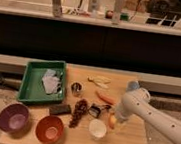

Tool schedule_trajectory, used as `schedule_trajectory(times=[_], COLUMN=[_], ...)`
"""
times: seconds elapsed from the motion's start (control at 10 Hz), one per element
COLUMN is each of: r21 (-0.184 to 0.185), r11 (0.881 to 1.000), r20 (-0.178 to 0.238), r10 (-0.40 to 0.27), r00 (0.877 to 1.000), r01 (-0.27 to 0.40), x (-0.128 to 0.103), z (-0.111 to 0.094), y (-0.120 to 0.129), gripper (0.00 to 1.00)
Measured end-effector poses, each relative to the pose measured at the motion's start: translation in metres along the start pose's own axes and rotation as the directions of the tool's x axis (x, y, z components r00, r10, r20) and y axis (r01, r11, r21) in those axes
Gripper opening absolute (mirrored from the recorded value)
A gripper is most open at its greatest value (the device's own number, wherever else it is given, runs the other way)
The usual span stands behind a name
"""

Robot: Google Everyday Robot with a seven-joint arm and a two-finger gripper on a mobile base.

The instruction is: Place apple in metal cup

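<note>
The apple [111, 122] lay toward the table's [130, 143] right front, just beside the white cup [97, 129]. The hand [115, 116] was right over it; open or gripping, I couldn't tell. A poor hold might send it rolling. Carrot [105, 97], a black object [96, 110] and grapes [80, 112] lay towards the metal cup [76, 89].

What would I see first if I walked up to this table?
The big white robot arm comes in from the right, with its gripper down at the little orange-yellow apple near the table's front right. On the left sits a bright green tray, with a purple bowl and an orange bowl in front of it. The small shiny metal cup stands just right of the tray.
</note>
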Motion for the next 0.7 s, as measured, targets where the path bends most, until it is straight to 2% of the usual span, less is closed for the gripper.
schedule_trajectory(times=[0.1,0.2,0.4,0.6,0.7], r21=[0.000,-0.001,0.002,0.015,0.015], r11=[1.000,1.000,1.000,1.000,1.000], r20=[0.001,0.002,0.000,-0.002,-0.002], r10=[-0.001,0.000,-0.004,-0.021,-0.026], r00=[1.000,1.000,1.000,1.000,1.000], r01=[0.001,0.000,0.004,0.022,0.026], x=[0.000,0.000,-0.001,-0.010,-0.012], z=[0.001,0.002,0.000,-0.015,-0.018], y=[0.000,0.000,-0.002,-0.009,-0.009], gripper=[0.59,0.55,0.36,0.15,0.08])
